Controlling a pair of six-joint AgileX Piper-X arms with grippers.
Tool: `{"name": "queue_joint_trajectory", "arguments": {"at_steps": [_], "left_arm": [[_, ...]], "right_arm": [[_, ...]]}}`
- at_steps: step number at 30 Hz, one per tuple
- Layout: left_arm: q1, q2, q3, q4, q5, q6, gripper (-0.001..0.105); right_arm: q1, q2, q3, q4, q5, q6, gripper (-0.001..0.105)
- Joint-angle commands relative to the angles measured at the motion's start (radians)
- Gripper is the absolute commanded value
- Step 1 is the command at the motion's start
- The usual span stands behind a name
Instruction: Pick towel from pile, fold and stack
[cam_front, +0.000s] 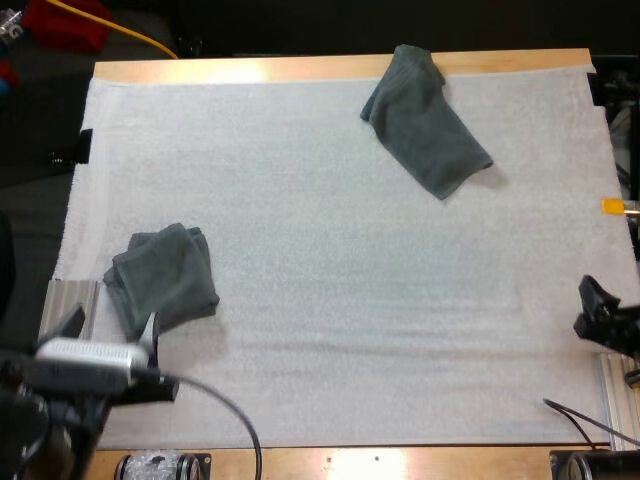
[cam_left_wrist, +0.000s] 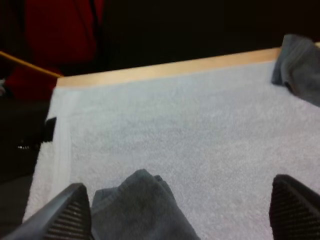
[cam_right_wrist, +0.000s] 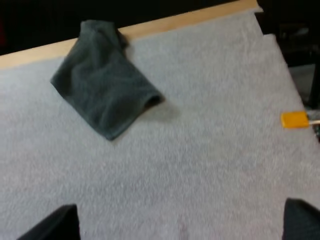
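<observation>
**Both grippers open, two towels lying on the mat**

The left gripper (cam_front: 110, 328) is hanging open at the near left of the tabletop, its fingers (cam_left_wrist: 70, 212) standing wide apart and gripping nothing. Between them, in the left wrist view, the far edge of a folded towel (cam_front: 165, 275) is showing. The high view is placing that gripper just at the towel's near side, and it is not touching the cloth. The towel is lying as a rough, slightly rumpled square near the left edge of the white mat (cam_front: 350, 300).

The right gripper (cam_front: 592, 310) is moving at the right edge of the mat, also open. Its two black fingers are spreading apart over bare mat, well away from either towel.

The second towel (cam_front: 425, 125), dark grey-green like the first, is lying loosely doubled over at the far side. One end is reaching onto the wooden strip of the tabletop (cam_front: 300, 68), and the other is pointing towards the right. The two towels are sitting well apart, with open mat between them.

The mat is covering nearly the whole tabletop, leaving wood showing along the far and near edges. A black clip (cam_front: 78, 148) is sitting at its left edge, and a ribbed metal rail (cam_front: 68, 300) is showing beside the near left corner. Beyond the far edge the room is falling into darkness, with a yellow cable (cam_front: 120, 30) running across it.
</observation>
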Motion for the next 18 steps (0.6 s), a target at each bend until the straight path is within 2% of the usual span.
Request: {"name": "queue_joint_trajectory", "arguments": {"at_steps": [1,18], "left_arm": [[-0.002,-0.015,-0.005,0.014,0.002,-0.005,0.07],[-0.002,-0.32,-0.005,0.213,0.002,-0.005,0.07]], "right_arm": [[-0.004,-0.026,-0.003,0.013,0.005,-0.013,0.078],[-0.004,-0.328,0.043,0.111,0.005,-0.012,0.077]]}}
